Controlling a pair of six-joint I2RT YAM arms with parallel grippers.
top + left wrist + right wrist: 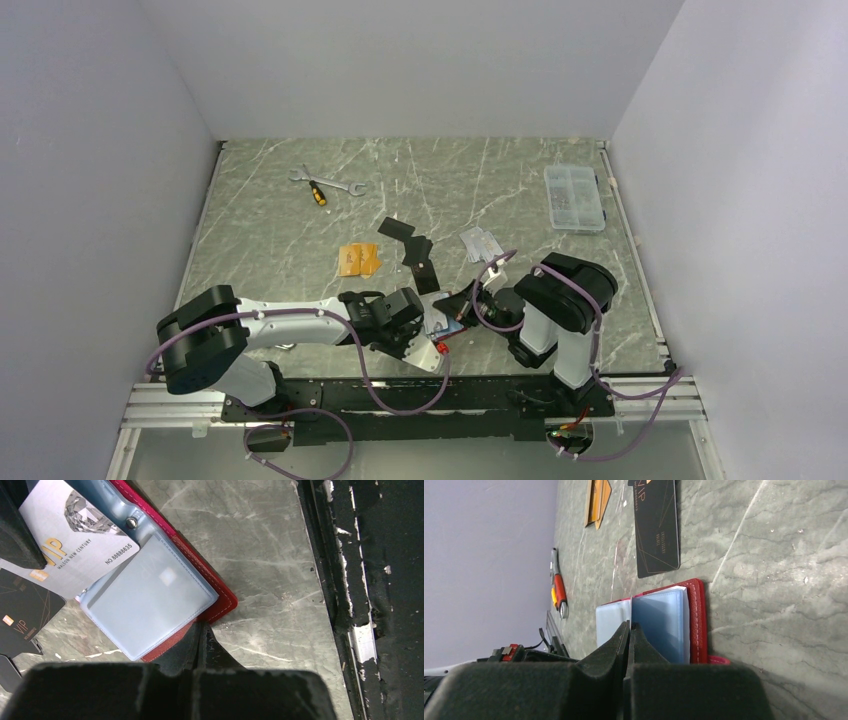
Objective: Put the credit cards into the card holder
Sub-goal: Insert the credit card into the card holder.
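Observation:
The dark-red card holder (447,325) lies open on the table near the front edge, between both grippers. Its clear sleeves (150,595) fan out over the red cover (222,605). My left gripper (202,630) is shut, its tips touching the cover's near edge. My right gripper (629,625) is shut with its tips against the sleeves (664,625); I cannot tell if it pinches anything. A silver-grey credit card (75,545) lies partly over a sleeve, and a black card (22,610) lies beside it. Orange cards (358,260), black cards (420,262) and silver ones (480,243) lie farther back.
A wrench and an orange-handled screwdriver (325,185) lie at the far left. A clear compartment box (574,197) stands at the far right. The black front rail (360,605) runs close by the card holder. Grey walls close in three sides.

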